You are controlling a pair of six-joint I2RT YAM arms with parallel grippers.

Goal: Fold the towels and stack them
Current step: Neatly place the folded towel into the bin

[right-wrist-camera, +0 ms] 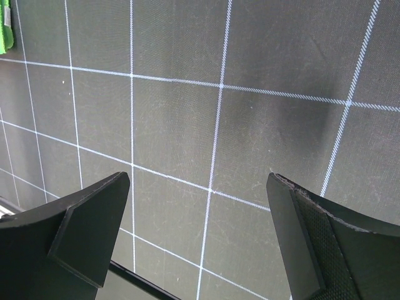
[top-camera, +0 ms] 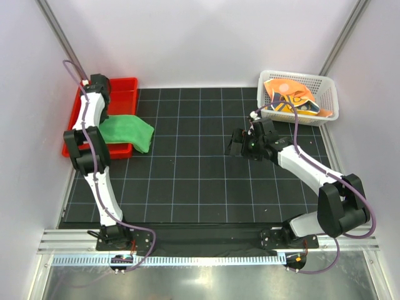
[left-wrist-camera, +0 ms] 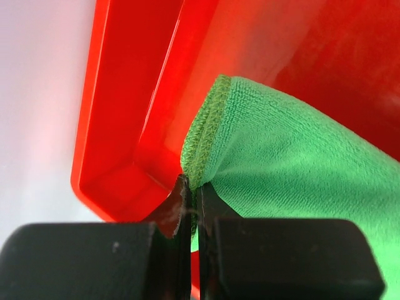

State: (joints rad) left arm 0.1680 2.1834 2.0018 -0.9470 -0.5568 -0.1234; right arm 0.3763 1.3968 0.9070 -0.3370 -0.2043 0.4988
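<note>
The green towel (top-camera: pixel 129 132) lies partly in the red tray (top-camera: pixel 125 85) and hangs over its near right rim onto the mat. My left gripper (top-camera: pixel 97 87) is over the tray. In the left wrist view this gripper (left-wrist-camera: pixel 195 189) is shut on the stitched hem of the green towel (left-wrist-camera: pixel 300 156), close to a corner of the tray (left-wrist-camera: pixel 119 131). An orange towel (top-camera: pixel 284 85) and a yellow one with grey lettering (top-camera: pixel 292 99) sit crumpled in the white basket (top-camera: pixel 329 100). My right gripper (top-camera: pixel 240 142) hovers open over the mat (right-wrist-camera: pixel 187 94) with nothing between its fingers (right-wrist-camera: pixel 94 212).
The black grid mat (top-camera: pixel 200 181) covers the table between the tray at the back left and the basket at the back right. White walls close in the sides and back. A sliver of green cloth (right-wrist-camera: pixel 5 31) shows at the right wrist view's top left.
</note>
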